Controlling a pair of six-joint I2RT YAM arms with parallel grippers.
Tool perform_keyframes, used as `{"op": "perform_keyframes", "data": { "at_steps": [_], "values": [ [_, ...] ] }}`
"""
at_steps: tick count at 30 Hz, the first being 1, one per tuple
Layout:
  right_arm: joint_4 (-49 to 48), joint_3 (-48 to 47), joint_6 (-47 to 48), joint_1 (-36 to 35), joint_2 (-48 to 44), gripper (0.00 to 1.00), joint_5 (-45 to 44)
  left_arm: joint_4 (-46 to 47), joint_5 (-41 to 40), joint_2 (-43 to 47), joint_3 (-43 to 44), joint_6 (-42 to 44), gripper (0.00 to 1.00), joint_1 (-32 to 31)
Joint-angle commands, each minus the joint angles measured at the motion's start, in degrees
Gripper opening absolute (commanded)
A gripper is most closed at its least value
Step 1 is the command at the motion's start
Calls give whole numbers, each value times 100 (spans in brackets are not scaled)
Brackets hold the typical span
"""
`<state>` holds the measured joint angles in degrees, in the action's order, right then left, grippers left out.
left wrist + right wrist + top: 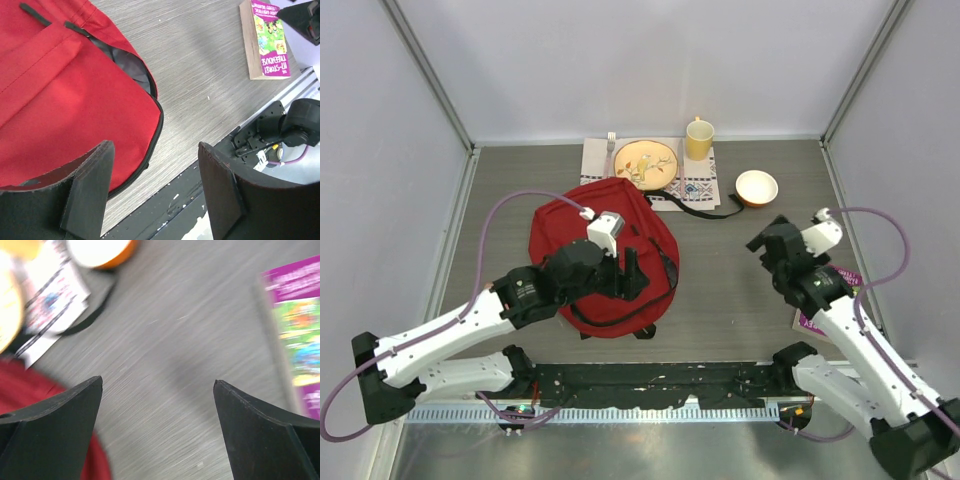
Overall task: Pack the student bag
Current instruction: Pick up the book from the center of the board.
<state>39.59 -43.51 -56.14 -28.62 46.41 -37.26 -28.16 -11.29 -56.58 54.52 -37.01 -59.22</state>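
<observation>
The student bag (605, 250) is a red backpack lying flat at the table's centre left, one black strap (698, 209) trailing toward the bowl. In the left wrist view the bag (60, 90) fills the left side, its black zip parted over grey lining (131, 65). My left gripper (633, 272) hovers over the bag's near right edge, open with nothing between its fingers (155, 147). My right gripper (767, 248) stands open over bare table to the bag's right, also holding nothing (157, 382). A purple book (842, 283) lies partly under the right arm, also visible in the wrist views (265, 40) (300, 340).
At the back stand a patterned placemat (700, 185), a yellow plate (646, 163), a fork (611, 145), a yellow cup (699, 138) and an orange bowl (756, 187). A black rail (650, 380) runs along the near edge between the arm bases.
</observation>
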Motion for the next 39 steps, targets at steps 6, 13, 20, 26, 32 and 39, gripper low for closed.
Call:
{"op": "perform_keyframes", "data": {
  "at_steps": [6, 13, 20, 26, 32, 39],
  "values": [
    [261, 105, 1316, 4271, 279, 100, 1528, 452, 259, 86, 226, -25, 74, -46],
    [-74, 377, 1449, 5743, 746, 100, 1600, 654, 364, 77, 59, -95, 77, -63],
    [-549, 984, 1167, 6104, 721, 100, 650, 716, 514, -55, 111, -104, 84, -63],
    [-1032, 1186, 1088, 6350, 869, 100, 244, 689, 514, -90, 120, -87, 100, -63],
    [-1629, 1248, 1009, 7010, 1695, 100, 1228, 584, 496, -90, 155, -60, 100, -63],
    [-2043, 1432, 1211, 7142, 2064, 100, 2474, 654, 496, -196, 164, -60, 100, -63]
  ]
}}
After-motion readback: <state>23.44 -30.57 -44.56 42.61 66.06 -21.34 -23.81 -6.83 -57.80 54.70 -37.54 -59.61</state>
